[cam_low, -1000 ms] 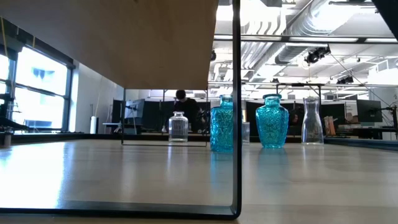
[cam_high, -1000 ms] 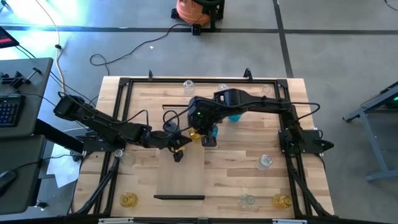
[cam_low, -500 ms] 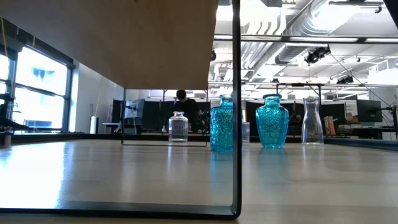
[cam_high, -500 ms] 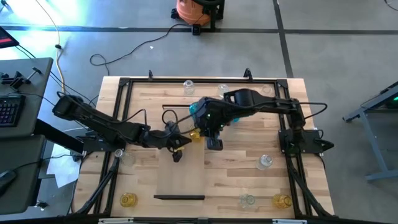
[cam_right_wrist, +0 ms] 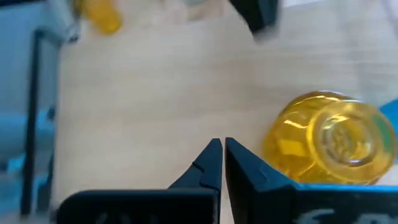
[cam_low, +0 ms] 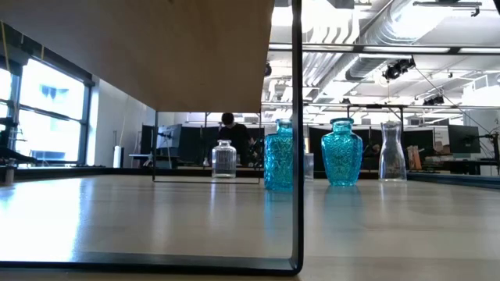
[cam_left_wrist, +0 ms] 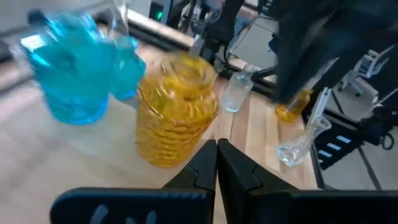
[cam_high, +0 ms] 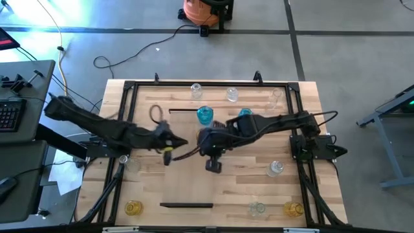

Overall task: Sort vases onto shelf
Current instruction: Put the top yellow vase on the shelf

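A yellow ribbed vase (cam_left_wrist: 177, 112) stands upright on its base on the pale wood shelf (cam_high: 187, 188), also seen from above as the yellow vase (cam_right_wrist: 329, 146). Behind it stand two blue vases (cam_high: 204, 115) (cam_high: 244, 115). My left gripper (cam_left_wrist: 216, 158) is shut and empty, a short way left of the yellow vase, shown in the high view as my left gripper (cam_high: 167, 157). My right gripper (cam_right_wrist: 219, 155) is shut and empty over the shelf beside that vase, shown from above as my right gripper (cam_high: 213, 166). In the high view my right arm hides the yellow vase.
Clear vases stand along the far edge (cam_high: 196, 90) (cam_high: 233, 95) (cam_high: 275, 97). Another clear vase (cam_high: 276, 168) is at the right, and one (cam_high: 257, 208) near the front. Yellow vases (cam_high: 133, 207) (cam_high: 293, 208) sit at the near corners. A black frame (cam_high: 129, 87) rims the table.
My left gripper has drawn back toward the table's left edge and risen, away from the yellow vase. My right arm has swung toward the near edge, carrying its gripper out over the shelf's middle, with the wrist rolled. The vases have kept still.
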